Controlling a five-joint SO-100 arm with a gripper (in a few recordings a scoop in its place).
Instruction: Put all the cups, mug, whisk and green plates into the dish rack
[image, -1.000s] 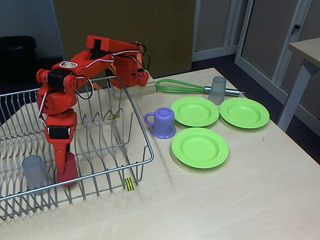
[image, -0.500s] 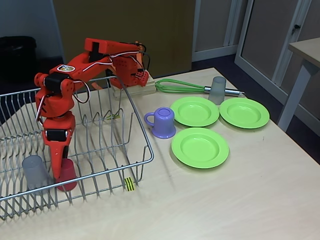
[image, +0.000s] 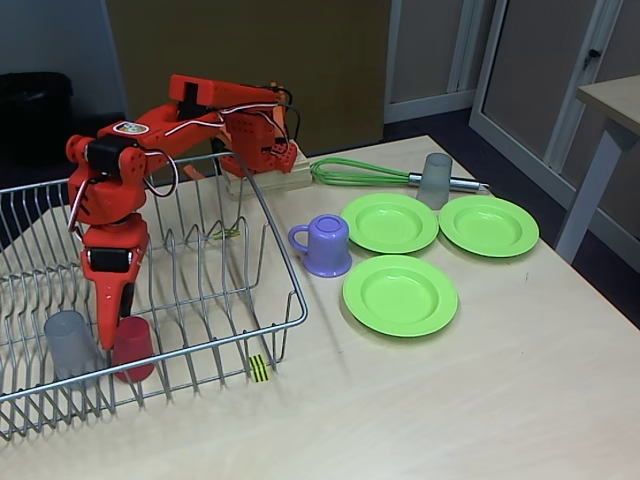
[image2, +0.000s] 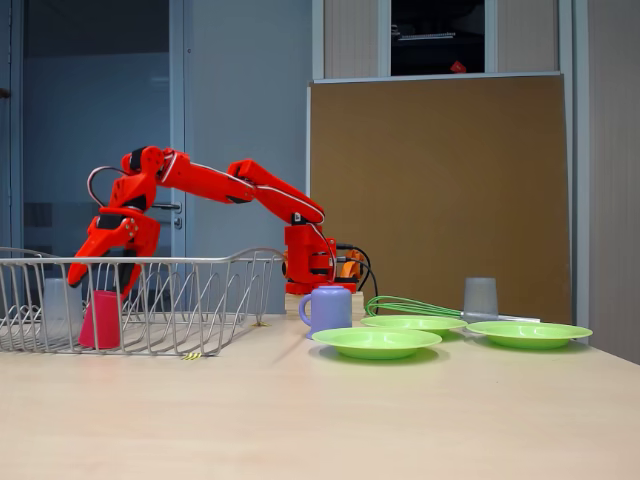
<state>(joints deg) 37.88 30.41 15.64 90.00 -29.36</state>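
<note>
While two cups already stand in the dish rack (image: 270, 215), one red cup (image: 133, 349) and one grey cup (image: 68, 343) side by side near its front left corner, the orange arm's gripper (image: 108, 322) hangs just over the red one with its fingers spread apart around the rim, gripping nothing (the side-on fixed view shows this best). Out on the table (image: 480, 400) sit three green plates (image: 400, 293), one purple mug (image: 326, 245) just left of them, one more grey cup (image: 436, 180) standing upside down, and one green whisk (image: 360, 173) lying behind the plates.
</note>
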